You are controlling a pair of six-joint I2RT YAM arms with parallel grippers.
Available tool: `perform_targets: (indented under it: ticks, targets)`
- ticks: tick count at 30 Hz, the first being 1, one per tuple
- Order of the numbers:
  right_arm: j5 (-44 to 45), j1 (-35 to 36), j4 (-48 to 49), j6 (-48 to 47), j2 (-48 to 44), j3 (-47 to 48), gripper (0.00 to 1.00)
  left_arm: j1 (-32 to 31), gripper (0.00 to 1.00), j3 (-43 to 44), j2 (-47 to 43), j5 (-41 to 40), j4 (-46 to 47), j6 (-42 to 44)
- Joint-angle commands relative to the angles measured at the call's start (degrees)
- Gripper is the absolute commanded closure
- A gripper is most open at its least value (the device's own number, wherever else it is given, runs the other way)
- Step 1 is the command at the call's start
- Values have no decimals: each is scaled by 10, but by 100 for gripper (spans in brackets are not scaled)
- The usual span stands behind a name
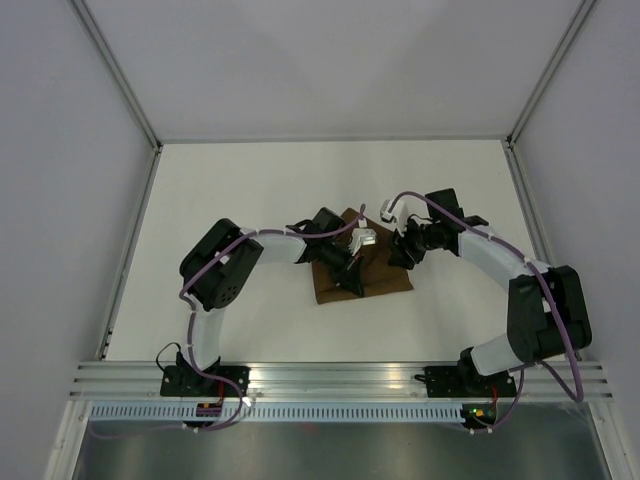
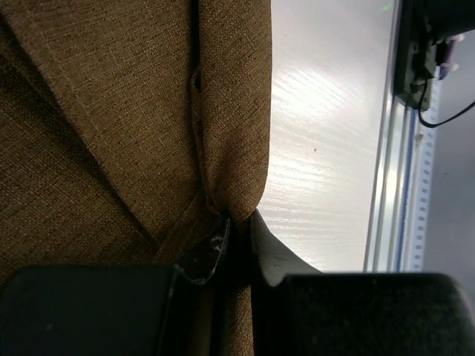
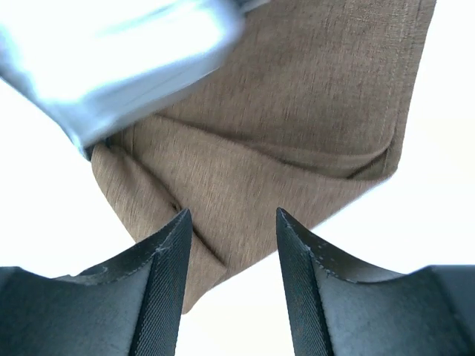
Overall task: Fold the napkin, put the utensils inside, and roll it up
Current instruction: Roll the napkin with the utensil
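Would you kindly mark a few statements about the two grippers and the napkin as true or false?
1. The left gripper is shut on a fold of the napkin. True.
2. The right gripper is clamped shut. False: its fingers stand apart.
3. The napkin lies spread out in one flat layer. False: it is folded, with overlapping layers.
4. The napkin is brown. True.

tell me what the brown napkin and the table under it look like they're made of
Napkin: woven cloth with a matte finish. The fine crisscross thread texture, soft folds and a stitched hem line all show.
Table: hard, smooth and white with a soft sheen that catches streaky reflections. It may be laminate or painted board, but the look leaves that open.
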Motion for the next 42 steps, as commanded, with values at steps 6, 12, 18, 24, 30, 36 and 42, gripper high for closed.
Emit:
perform_targets:
  ticks: [6, 12, 18, 24, 30, 36, 42]
  targets:
    - [6, 26, 118, -89, -144, -132, 40, 39, 98, 55, 82, 105, -88, -36]
    - [80, 127, 156, -97, -180, -196, 39, 48, 98, 74, 116, 125, -96, -41]
    - [109, 191, 172, -97, -153, -204, 39, 54, 98, 79, 132, 131, -101, -41]
    - [146, 236, 198, -94, -119, -213, 40, 58, 98, 87, 140, 135, -110, -39]
    - [176, 257, 224, -91, -64, -205, 45, 59, 98, 97, 144, 139, -116, -38]
    - [171, 260, 198, -83, -44, -183, 63, 61, 97, 98, 140, 138, -116, -36]
    - [135, 260, 92, -103, -17, -131, 78, 62, 76, 93, 102, 122, -116, -34]
